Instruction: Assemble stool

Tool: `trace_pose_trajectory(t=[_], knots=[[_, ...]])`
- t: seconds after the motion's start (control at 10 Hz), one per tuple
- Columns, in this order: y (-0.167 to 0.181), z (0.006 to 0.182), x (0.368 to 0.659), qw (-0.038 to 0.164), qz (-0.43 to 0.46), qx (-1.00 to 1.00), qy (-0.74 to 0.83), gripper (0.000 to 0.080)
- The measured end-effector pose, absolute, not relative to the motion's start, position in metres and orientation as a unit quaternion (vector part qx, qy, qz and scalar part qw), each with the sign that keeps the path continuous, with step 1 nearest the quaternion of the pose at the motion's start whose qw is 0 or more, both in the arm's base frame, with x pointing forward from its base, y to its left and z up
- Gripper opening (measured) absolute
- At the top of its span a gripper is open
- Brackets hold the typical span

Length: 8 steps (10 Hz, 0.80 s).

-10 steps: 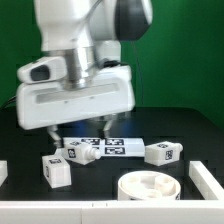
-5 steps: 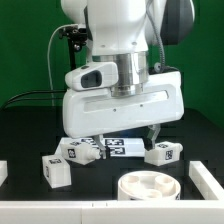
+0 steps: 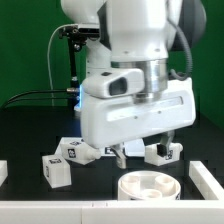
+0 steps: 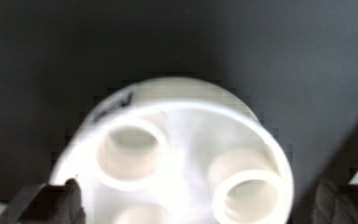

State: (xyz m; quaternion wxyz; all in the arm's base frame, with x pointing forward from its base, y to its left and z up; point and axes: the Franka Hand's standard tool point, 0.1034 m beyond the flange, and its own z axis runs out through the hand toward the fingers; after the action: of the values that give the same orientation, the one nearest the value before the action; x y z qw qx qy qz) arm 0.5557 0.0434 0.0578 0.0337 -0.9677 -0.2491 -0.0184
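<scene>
The round white seat disc (image 3: 150,186) lies at the front of the black table with its sockets facing up. It fills the lower middle of the wrist view (image 4: 176,150), where three round sockets show. My gripper (image 3: 144,155) hangs open just above and behind the disc, and a dark finger (image 4: 44,203) shows on either side of it in the wrist view. It holds nothing. Short white tagged legs lie on the table: one at the exterior view's left front (image 3: 57,170), one behind it (image 3: 76,152), and one on the right behind the gripper (image 3: 160,153).
White blocks stand at the table's front corners, on the exterior view's left (image 3: 3,172) and right (image 3: 205,178). A green backdrop (image 3: 25,50) rises behind the table. The gripper body hides the middle of the table.
The arm has swung towards the exterior view's right, from over the left legs to over the seat disc. The parts on the table have not moved.
</scene>
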Motion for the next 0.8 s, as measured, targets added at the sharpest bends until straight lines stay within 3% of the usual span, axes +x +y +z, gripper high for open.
trace_pose_trajectory(t=[0.3, 0.5, 0.8], knots=[[0.042, 0.056, 0.555, 0.036, -0.02, -0.97, -0.241, 0.0649], [0.065, 0.051, 0.559, 0.006, -0.037, -0.945, -0.324, 0.0649], [0.092, 0.042, 0.564, 0.006, -0.021, -0.922, -0.386, 0.0649]])
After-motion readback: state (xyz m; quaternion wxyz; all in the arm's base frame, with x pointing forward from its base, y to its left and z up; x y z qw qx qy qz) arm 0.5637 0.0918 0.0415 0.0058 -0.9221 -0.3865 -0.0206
